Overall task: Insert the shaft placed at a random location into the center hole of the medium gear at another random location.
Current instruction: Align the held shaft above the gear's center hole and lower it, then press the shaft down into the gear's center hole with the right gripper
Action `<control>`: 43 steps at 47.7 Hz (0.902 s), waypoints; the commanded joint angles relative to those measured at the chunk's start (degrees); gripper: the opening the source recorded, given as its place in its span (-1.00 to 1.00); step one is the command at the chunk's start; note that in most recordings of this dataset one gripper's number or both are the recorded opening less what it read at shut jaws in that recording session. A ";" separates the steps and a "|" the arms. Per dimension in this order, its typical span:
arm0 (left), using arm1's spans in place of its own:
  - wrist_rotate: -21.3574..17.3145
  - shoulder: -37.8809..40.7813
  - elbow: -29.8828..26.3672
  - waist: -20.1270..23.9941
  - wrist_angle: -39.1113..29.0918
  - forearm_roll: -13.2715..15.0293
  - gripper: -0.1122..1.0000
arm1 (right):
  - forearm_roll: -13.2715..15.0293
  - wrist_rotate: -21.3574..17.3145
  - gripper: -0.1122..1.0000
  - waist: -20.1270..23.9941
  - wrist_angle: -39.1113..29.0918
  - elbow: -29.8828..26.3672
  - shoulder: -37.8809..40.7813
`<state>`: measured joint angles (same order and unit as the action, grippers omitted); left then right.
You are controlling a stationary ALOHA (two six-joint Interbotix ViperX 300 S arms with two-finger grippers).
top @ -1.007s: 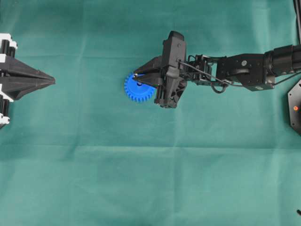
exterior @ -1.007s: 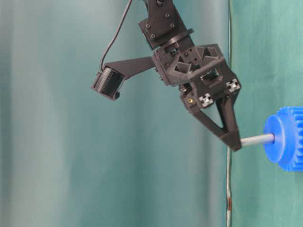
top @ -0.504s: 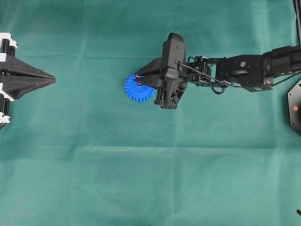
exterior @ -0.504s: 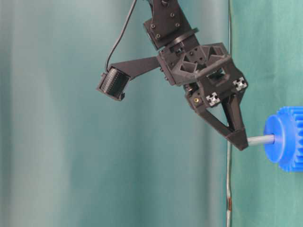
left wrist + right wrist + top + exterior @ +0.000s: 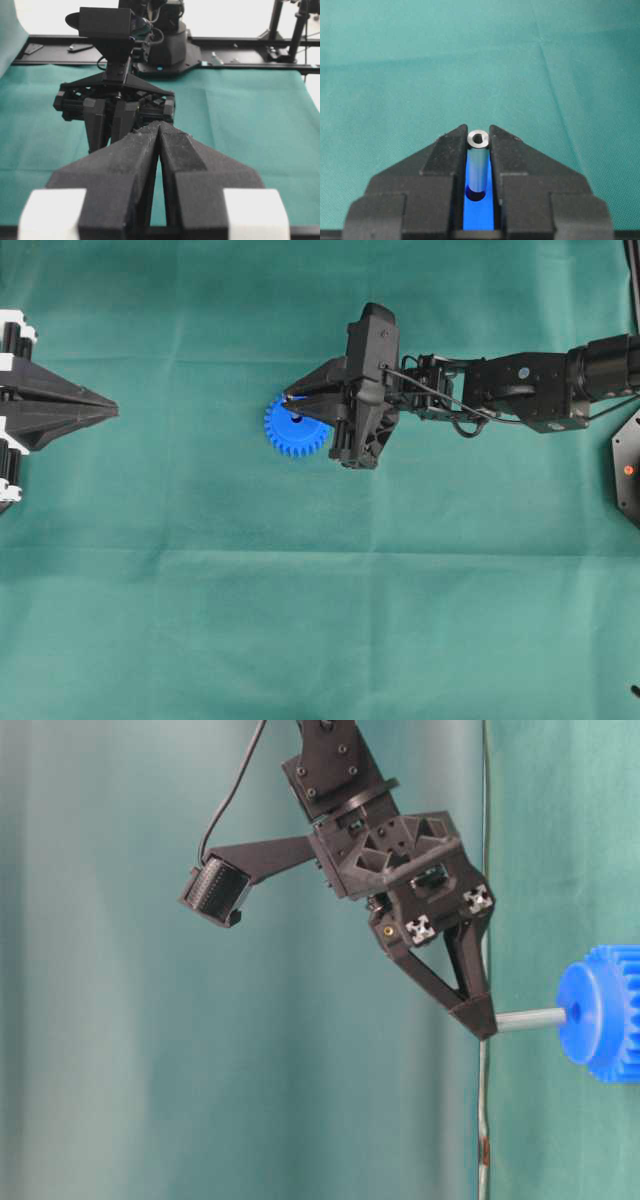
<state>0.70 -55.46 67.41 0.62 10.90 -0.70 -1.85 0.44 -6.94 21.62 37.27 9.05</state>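
The right gripper (image 5: 479, 145) is clamped on the top of the shaft (image 5: 478, 167); its lower end meets the center hole (image 5: 577, 1013) of the medium gear (image 5: 293, 430) on the cloth; insertion is under way; next, a straight push, then release; the left gripper (image 5: 159, 131) is closed, empty.

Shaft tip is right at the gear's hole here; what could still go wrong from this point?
The right gripper pinches only the far end of the shaft, so it could pivot in the jaws and jam at the center hole. The medium gear lies loose on the cloth, with the left gripper far off, so pushing may slide it.
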 commanded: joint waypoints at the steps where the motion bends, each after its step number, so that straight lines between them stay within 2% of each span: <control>1: 0.09 0.44 -1.23 0.09 0.35 -0.09 -0.80 | 0.00 0.00 -0.57 0.09 0.62 -0.62 -1.85; 30: 0.09 0.44 -1.23 0.09 0.00 -0.09 -0.80 | -0.26 -0.53 -0.57 0.09 2.20 0.00 1.41; 43: 0.09 0.44 -1.23 0.09 0.00 -0.09 -0.80 | -1.49 -0.97 -0.57 0.18 1.93 0.18 3.78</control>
<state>0.79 -55.46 67.41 0.62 10.63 -0.70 -2.90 0.35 -6.68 22.94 37.97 13.18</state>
